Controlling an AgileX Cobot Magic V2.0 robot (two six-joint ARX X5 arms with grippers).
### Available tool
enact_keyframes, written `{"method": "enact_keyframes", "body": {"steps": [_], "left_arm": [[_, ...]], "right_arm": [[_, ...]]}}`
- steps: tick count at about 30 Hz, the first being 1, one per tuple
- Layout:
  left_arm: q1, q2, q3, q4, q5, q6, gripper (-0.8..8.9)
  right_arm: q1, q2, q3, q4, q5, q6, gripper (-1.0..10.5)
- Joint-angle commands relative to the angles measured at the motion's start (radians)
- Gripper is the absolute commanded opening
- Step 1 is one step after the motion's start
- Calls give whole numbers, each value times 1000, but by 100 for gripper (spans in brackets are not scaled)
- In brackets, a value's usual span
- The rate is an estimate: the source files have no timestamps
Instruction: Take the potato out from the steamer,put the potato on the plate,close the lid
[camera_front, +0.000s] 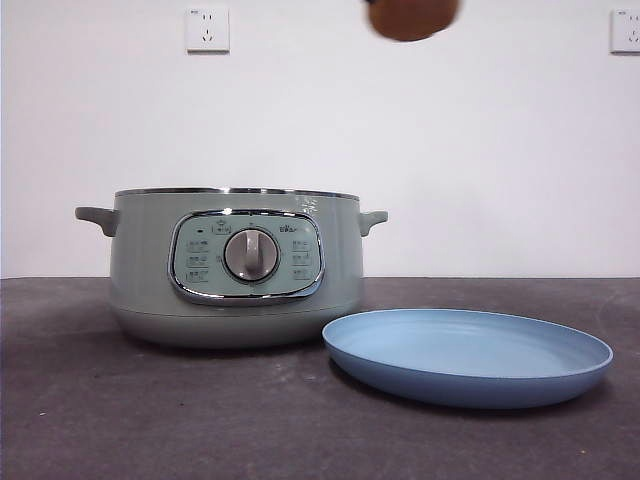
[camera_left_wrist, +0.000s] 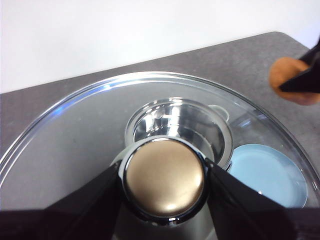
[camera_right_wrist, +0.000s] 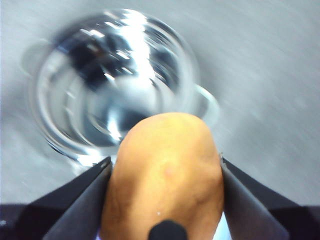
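Observation:
The orange-brown potato (camera_right_wrist: 167, 170) is clamped between the jaws of my right gripper (camera_right_wrist: 165, 161), high above the open steamer (camera_right_wrist: 115, 75), which is blurred below. In the front view only the potato's underside (camera_front: 412, 18) shows at the top edge, above the gap between the sage-green steamer (camera_front: 240, 265) and the light-blue plate (camera_front: 470, 355). My left gripper (camera_left_wrist: 165, 172) is shut on the brass-coloured knob (camera_left_wrist: 165, 185) of the glass lid (camera_left_wrist: 75, 135), held in the air over the steamer (camera_left_wrist: 177, 125). Through the lid I see the plate (camera_left_wrist: 265, 175), and beyond its rim the potato (camera_left_wrist: 287, 75).
The steamer stands uncovered on the dark table (camera_front: 80, 400), with side handles (camera_front: 95, 217) and a silver dial (camera_front: 251, 255). The plate lies just right of it, tilted slightly. A white wall with sockets (camera_front: 207, 29) is behind.

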Motion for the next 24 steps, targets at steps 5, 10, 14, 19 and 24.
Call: {"method": "enact_keyframes", "body": {"steps": [5,10,14,19,24], "left_arm": [[-21,19,15,69,35,5,-8],[-35,42,15,87,61,5,-8],[-47,61,15,88,61,7,-8],[-61,68,15,87,59,18,-8],[-67,79,15,87,60,21,-8]], "right_arm": [[-65,-117,-242,68,-3,1,-16],[-83,-217,-552,269,-10,34,-16],[-83,-232,-741,421,-34,49,-16],[-81,-223,-959,659,-63,99,-16],[-82,-204,-1098,835,-63,121,-16]]}}
